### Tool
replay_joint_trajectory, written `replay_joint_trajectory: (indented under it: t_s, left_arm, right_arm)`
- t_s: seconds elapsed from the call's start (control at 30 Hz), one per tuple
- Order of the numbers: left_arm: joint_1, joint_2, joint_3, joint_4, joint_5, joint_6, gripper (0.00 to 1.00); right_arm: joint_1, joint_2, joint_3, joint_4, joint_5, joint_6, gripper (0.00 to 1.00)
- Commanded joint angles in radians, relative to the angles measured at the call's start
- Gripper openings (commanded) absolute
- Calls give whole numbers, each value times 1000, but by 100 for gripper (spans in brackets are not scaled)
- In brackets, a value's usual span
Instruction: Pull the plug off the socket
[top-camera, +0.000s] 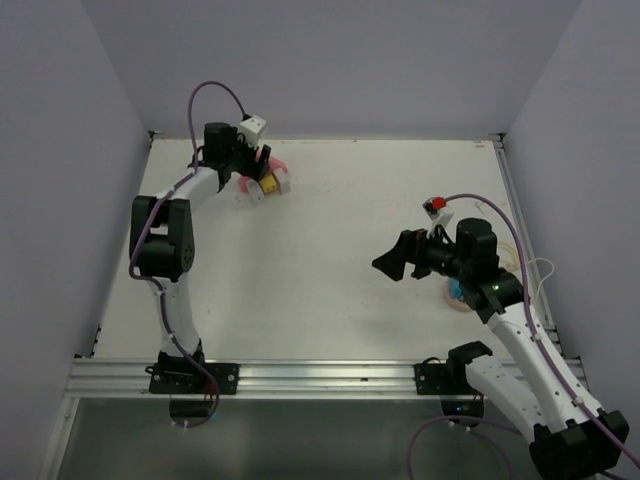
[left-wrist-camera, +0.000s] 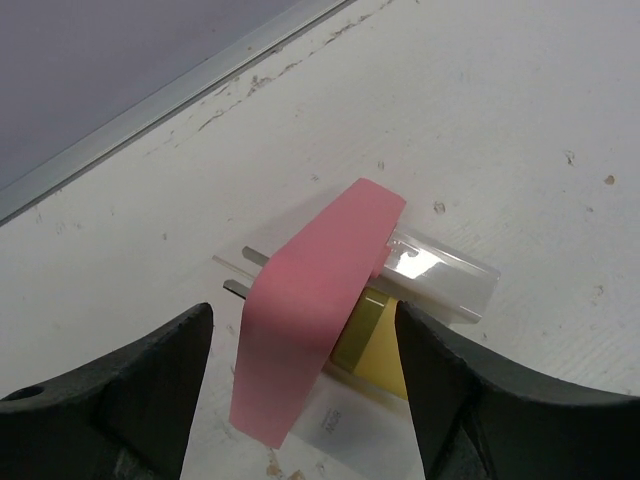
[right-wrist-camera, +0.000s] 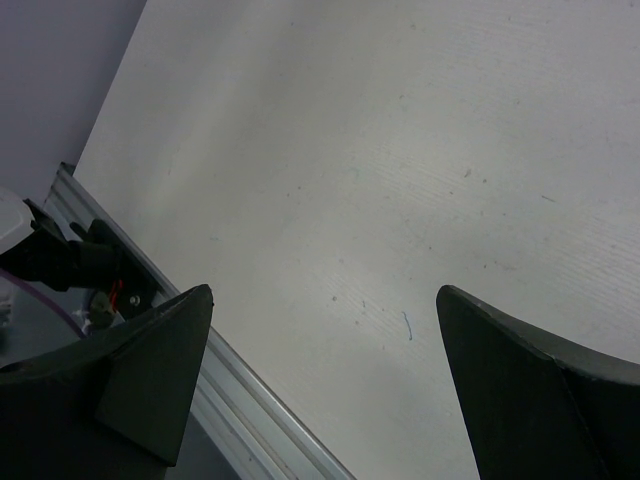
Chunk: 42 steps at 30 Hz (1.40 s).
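Note:
At the table's far left lies the plug (left-wrist-camera: 445, 275), a clear plastic body with two bare metal prongs (left-wrist-camera: 245, 258) pointing left. A pink band (left-wrist-camera: 315, 310) arches over it. Against it sits a yellow block (left-wrist-camera: 385, 350) on a white labelled part, apparently the socket; the prongs are not inside it. My left gripper (left-wrist-camera: 303, 322) hangs just above, open, its fingers straddling the band and the block, the right finger close beside the block. From above, the same cluster (top-camera: 266, 184) shows under the left gripper (top-camera: 255, 172). My right gripper (top-camera: 390, 262) (right-wrist-camera: 325, 300) hovers open over bare table at the right, holding nothing.
A metal rail (left-wrist-camera: 180, 95) and the grey back wall run just behind the plug. A small pink and blue item (top-camera: 455, 292) lies under the right arm. The near table rail (right-wrist-camera: 240, 410) passes below the right gripper. A side rail (top-camera: 515, 215) borders the right.

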Motion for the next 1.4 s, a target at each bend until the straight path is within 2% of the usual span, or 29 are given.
replay_joint_trajectory:
  t_s: [0.0, 0.3, 0.47, 0.63, 0.77, 1.03, 1.07, 1.13, 1.27, 1.33, 1.37]
  left_arm:
    - [15, 35, 69, 6, 83, 53, 76]
    - [38, 64, 31, -16, 126, 53, 74]
    - [76, 58, -31, 84, 180, -10, 77]
    - [85, 66, -32, 105, 218, -33, 73]
    - [87, 76, -28, 114, 251, -51, 60]
    - [87, 59, -37, 168, 312, -111, 43]
    - [87, 58, -42, 173, 321, -120, 37]
    - [87, 50, -58, 200, 344, -146, 32]
    - [85, 29, -132, 292, 375, -226, 11]
    - [85, 3, -173, 350, 392, -327, 0]
    - [85, -11, -218, 401, 392, -359, 0]
  right_arm:
    - [6, 17, 34, 43, -41, -10, 99]
    - [6, 36, 34, 61, -67, -7, 99]
    - [6, 36, 34, 66, -73, -7, 99]
    - [7, 37, 28, 73, -78, -4, 99]
    - [7, 36, 28, 72, -79, -6, 99]
    - [7, 37, 20, 81, -81, -7, 99]
    - [7, 37, 20, 81, -81, -7, 99]
    - [7, 37, 22, 81, -82, -7, 99]
    - [7, 34, 25, 76, -81, -10, 99]
    - [9, 39, 31, 73, -78, -6, 99]
    - [9, 43, 34, 72, -72, 0, 99]
